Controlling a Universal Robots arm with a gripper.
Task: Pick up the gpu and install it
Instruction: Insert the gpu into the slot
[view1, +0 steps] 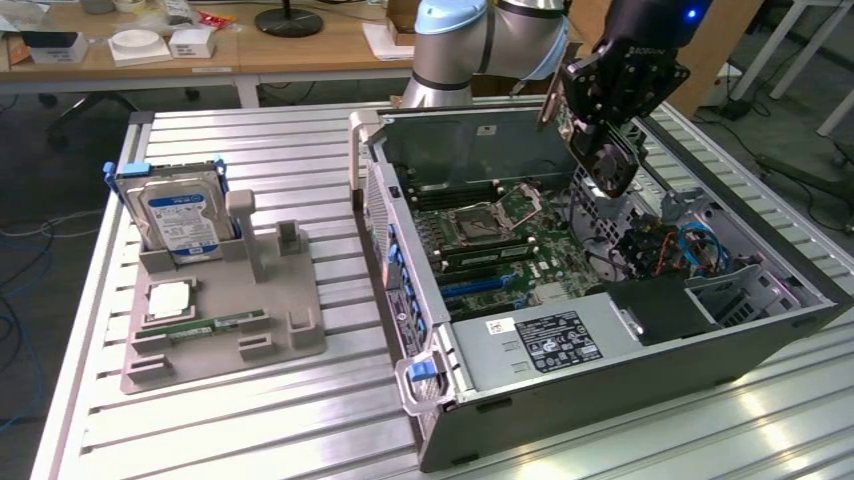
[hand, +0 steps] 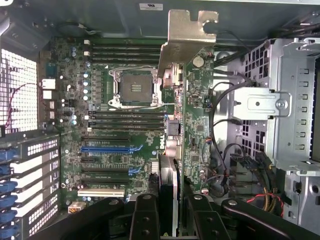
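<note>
Green gpu clamped in pincer | wrist: motherboard behind it | exterior: hard drive in holder

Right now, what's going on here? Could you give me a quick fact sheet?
Holder: end effector, shut on the gpu
Gpu position: in the air over the open computer case, not yet seated
Underneath: motherboard, blue slots unoccupied
Elsewhere: hard drive standing in a grey tray, at the exterior view's left
</note>
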